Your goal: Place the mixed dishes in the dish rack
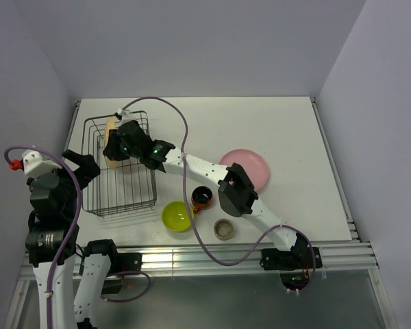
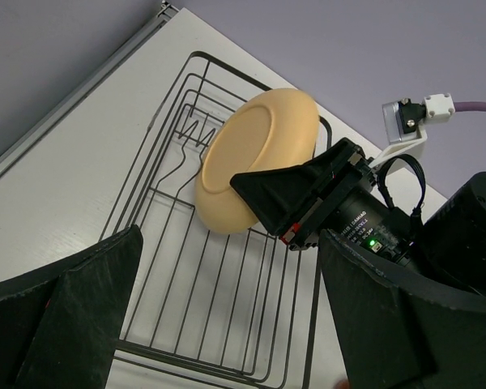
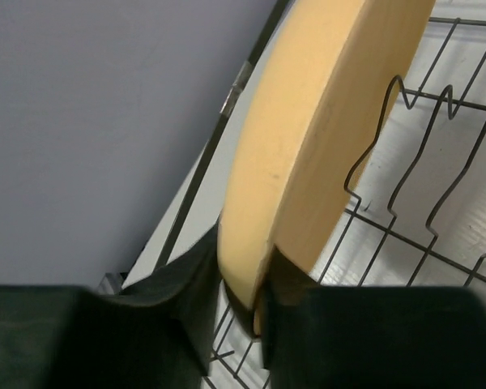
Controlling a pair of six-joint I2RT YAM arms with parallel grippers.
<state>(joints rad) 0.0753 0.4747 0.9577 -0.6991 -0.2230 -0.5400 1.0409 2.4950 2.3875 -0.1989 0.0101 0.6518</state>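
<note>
My right gripper [image 1: 114,149] is shut on the rim of the yellow-orange plate [image 1: 110,139] and holds it on edge inside the black wire dish rack [image 1: 99,195], near its far end. The plate shows in the left wrist view [image 2: 255,158] beside upright prongs [image 2: 178,154], and in the right wrist view [image 3: 324,138] pinched between my fingers [image 3: 186,284]. My left gripper [image 1: 82,168] is open and empty over the rack's near left side. The pink plate [image 1: 250,166], lime-green bowl [image 1: 177,216], red-orange mug [image 1: 201,197] and grey-beige cup [image 1: 224,228] rest on the table.
The white table [image 1: 288,123] has metal rails at the left, right and front. A purple cable [image 1: 185,137] loops over the right arm. The right arm's links [image 1: 236,192] stretch across the table above the mug and bowl.
</note>
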